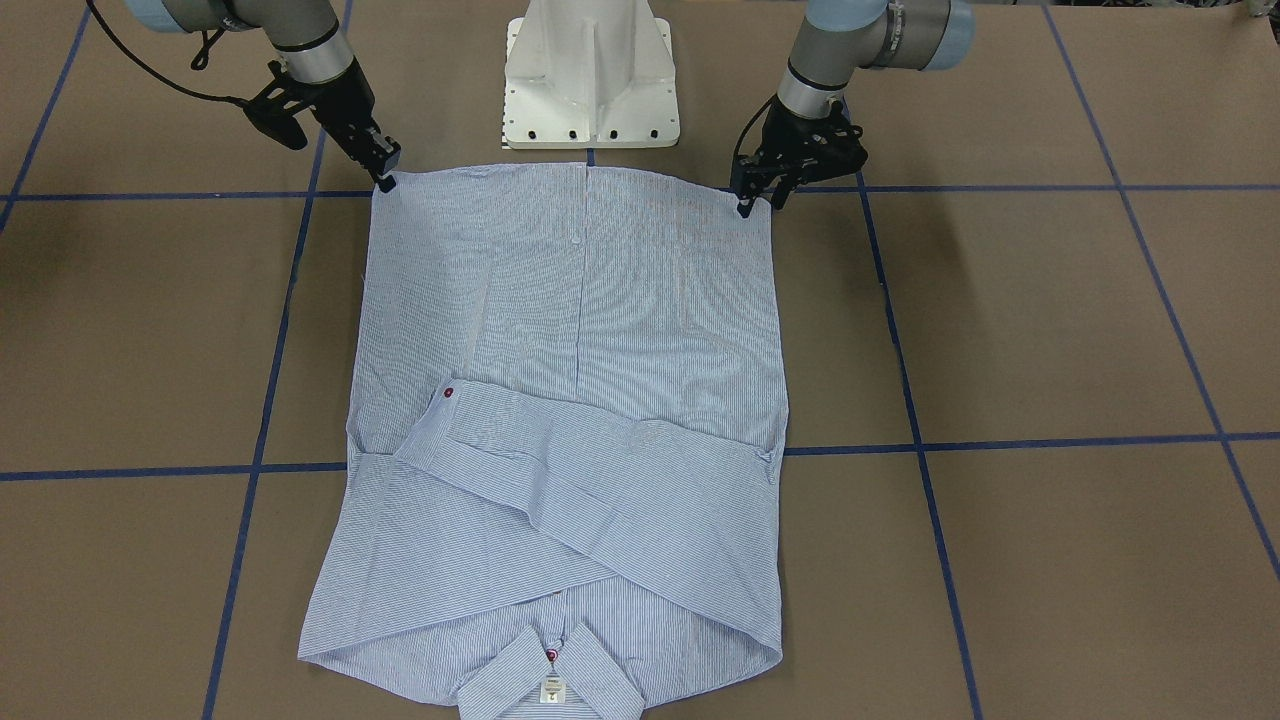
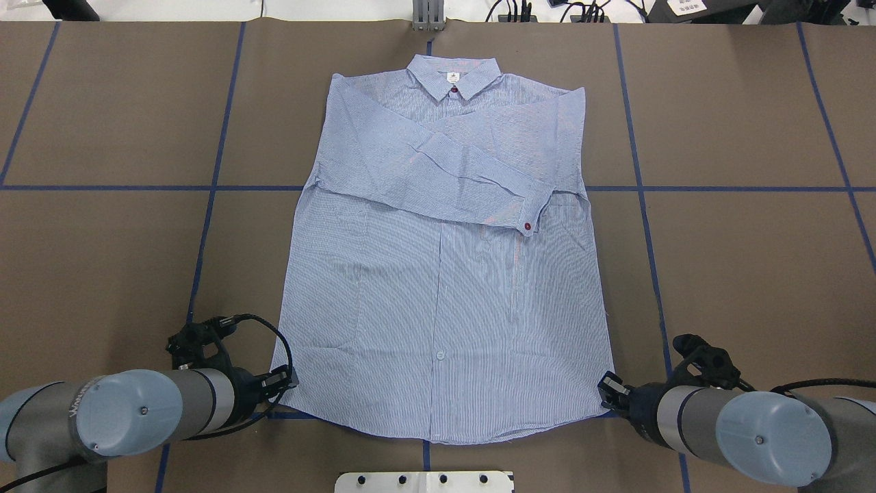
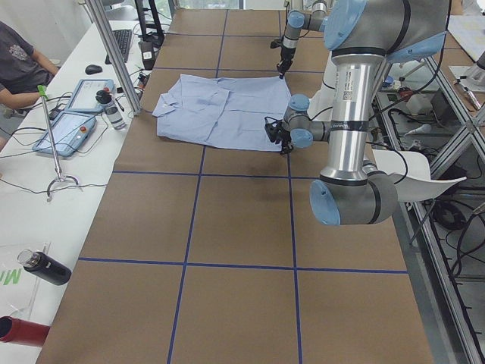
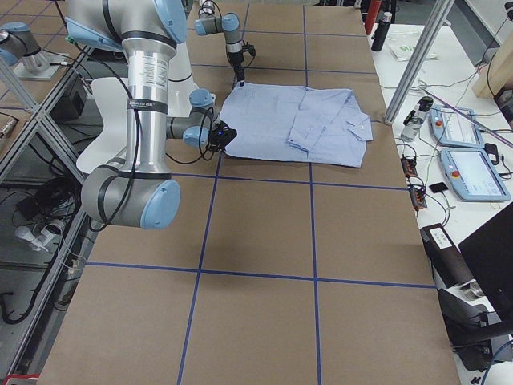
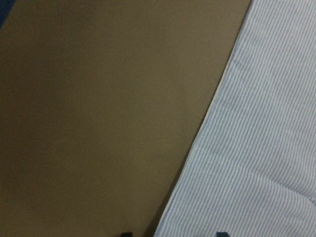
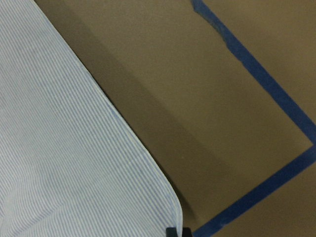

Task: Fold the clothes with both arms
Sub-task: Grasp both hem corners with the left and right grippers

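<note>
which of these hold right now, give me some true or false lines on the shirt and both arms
1. The light-blue, finely striped button-up shirt lies on the brown paper-covered table with its collar away from the robot. True.
2. Its sleeves are spread out sideways. False: the sleeves are folded across the chest.
3. The black two-finger left pincer and right pincer are at opposite hem corners. True.
4. The left pincer is shut. False: the wrist view shows its fingertips apart, astride the shirt's edge.
5. The shirt is already folded in half. False: its body lies full length.
</note>
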### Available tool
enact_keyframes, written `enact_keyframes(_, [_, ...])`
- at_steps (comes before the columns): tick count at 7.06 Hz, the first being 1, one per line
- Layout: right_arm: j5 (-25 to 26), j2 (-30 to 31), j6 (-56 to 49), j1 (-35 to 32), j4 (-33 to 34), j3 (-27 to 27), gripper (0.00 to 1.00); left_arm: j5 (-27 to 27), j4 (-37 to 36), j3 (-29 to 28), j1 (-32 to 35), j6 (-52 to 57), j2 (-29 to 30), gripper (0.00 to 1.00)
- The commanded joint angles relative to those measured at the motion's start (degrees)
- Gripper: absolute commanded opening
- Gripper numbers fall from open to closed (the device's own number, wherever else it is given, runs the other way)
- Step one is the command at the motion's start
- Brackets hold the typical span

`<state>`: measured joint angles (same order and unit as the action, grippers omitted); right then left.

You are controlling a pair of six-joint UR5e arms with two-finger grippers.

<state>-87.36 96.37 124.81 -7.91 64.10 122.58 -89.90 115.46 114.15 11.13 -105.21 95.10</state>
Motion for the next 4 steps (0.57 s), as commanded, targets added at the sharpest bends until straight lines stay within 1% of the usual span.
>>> enact_keyframes(1, [0.0,0.0,0.1,0.0,0.0,0.0,0.0,0.0,-0.1,0.1,-0.1,0.0,0.0,0.38])
enact_keyframes(2, [0.0,0.0,0.0,0.0,0.0,0.1,0.0,-0.1,-0.1,0.1,-0.3,0.0,-0.1,0.07])
enact_keyframes(3, [0.0,0.0,0.0,-0.2,0.0,0.1,0.0,-0.1,-0.1,0.4,-0.2,0.0,-0.1,0.0])
enact_keyframes(4, [0.0,0.0,0.0,-0.2,0.1,0.0,0.0,-0.1,-0.1,0.8,-0.2,0.0,-0.3,0.0])
